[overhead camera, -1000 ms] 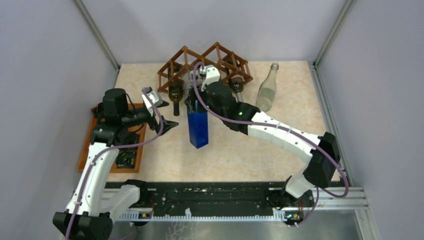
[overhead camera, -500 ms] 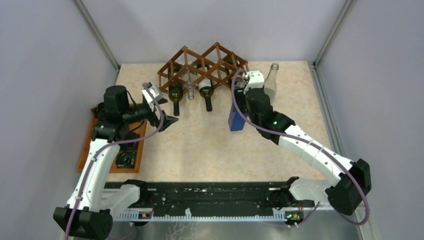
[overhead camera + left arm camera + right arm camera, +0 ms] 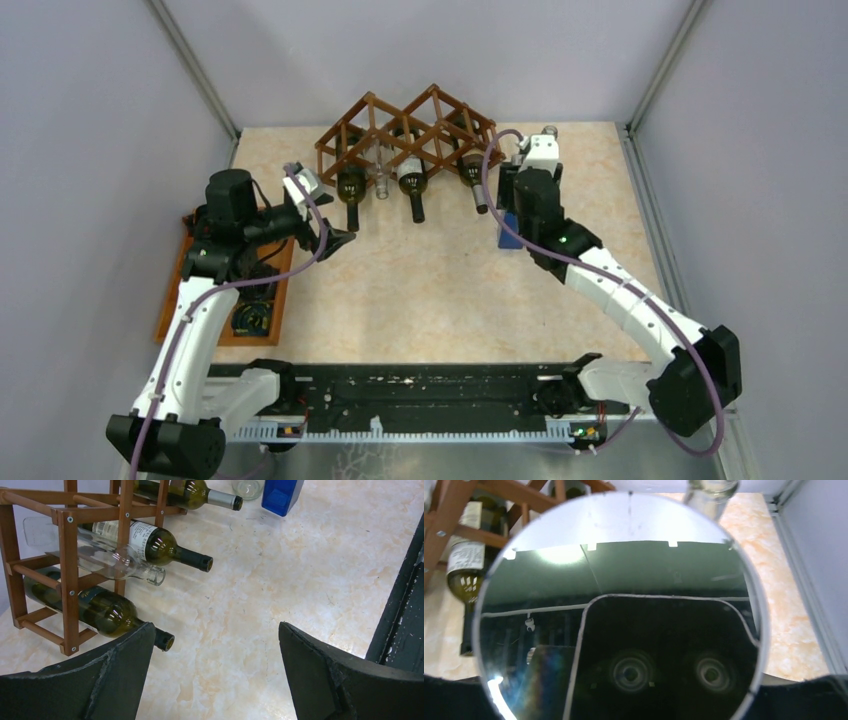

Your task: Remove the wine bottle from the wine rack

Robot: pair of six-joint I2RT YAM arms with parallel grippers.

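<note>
The brown wooden wine rack stands at the back of the table, also in the left wrist view. Several bottles lie in it, necks toward me: a dark green one, a clear one, a labelled green one and another at the right. My right gripper is shut on a blue bottle, upright right of the rack; its shiny round end fills the right wrist view. My left gripper stands open and empty beside the leftmost bottle's mouth.
A clear glass bottle stands just behind the right wrist, near the right wall. An orange-brown tray lies at the left edge under the left arm. A black rail runs along the near edge.
The right arm has swung from the middle of the table to the right, carrying the blue bottle over beside the clear glass bottle. The left arm has barely moved.
</note>
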